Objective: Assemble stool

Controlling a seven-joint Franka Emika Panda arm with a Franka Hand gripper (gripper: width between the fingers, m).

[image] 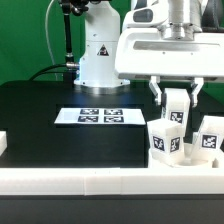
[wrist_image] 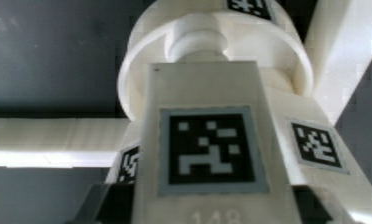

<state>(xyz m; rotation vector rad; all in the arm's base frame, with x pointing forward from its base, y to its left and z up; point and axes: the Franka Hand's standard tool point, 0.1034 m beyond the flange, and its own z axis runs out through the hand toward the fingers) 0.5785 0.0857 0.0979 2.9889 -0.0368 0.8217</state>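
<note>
Gripper, jaws tight around a leg; other tagged stool parts close beneath; rail alongside

The leg is white plastic, smooth, with a soft satin sheen where the light falls on it. Its square tag looks like matt print, black on white. The table has a dull black, matt top. The marker board is flat matt white. The border rail is smooth white plastic, and the arm's shell is glossy white. The backdrop looks like matt green cloth.
</note>
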